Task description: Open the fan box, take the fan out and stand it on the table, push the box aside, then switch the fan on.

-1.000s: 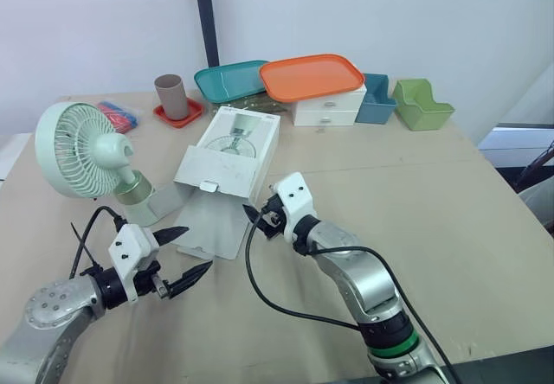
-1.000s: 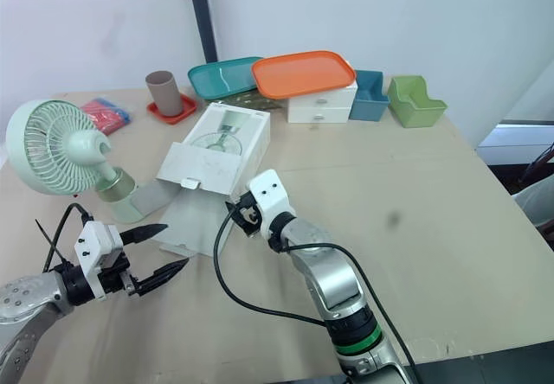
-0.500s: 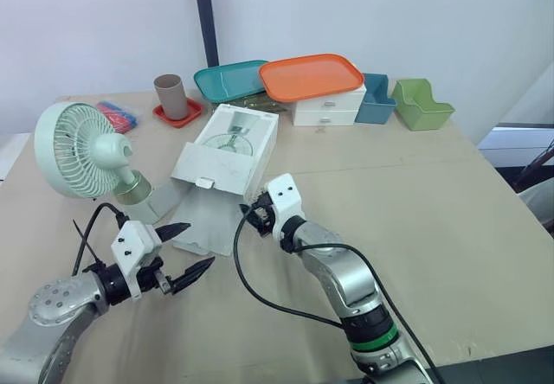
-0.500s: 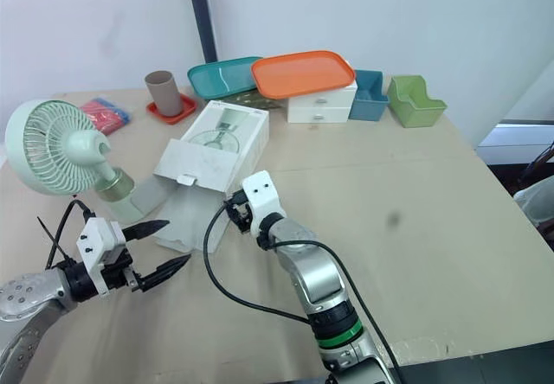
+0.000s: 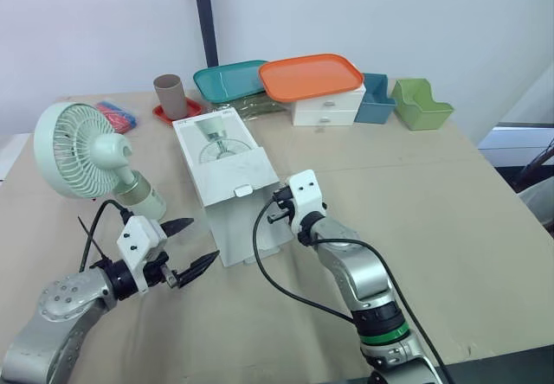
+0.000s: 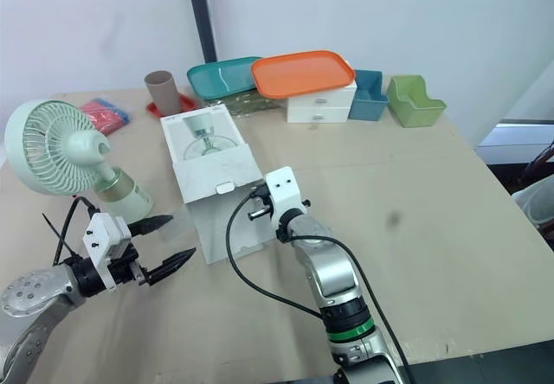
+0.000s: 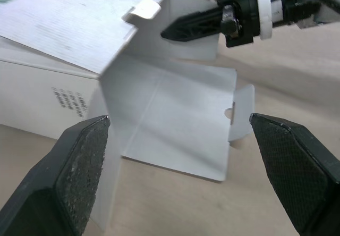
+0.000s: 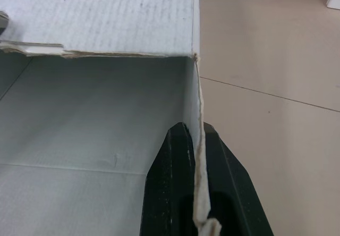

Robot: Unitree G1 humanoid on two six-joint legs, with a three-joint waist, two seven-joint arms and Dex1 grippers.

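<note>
fan (image 5: 82,152) stands upright on the table (image 5: 459,202) at far left, out of its box. left gripper (image 5: 204,239) sits just in front of it, jaws spread wide, holding nothing, tips toward the flap (image 5: 249,233). fan box (image 5: 221,146) lies mid-table, open end toward the robot, flap flat on the table. right gripper (image 5: 275,208) is at the box's right wall, jaws pinching the cardboard edge.

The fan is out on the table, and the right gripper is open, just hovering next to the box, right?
Not quite. The fan does stand on the table, but the right gripper is shut on the side wall of the box, not open beside it. The right wrist view shows it pinching that wall.
</note>
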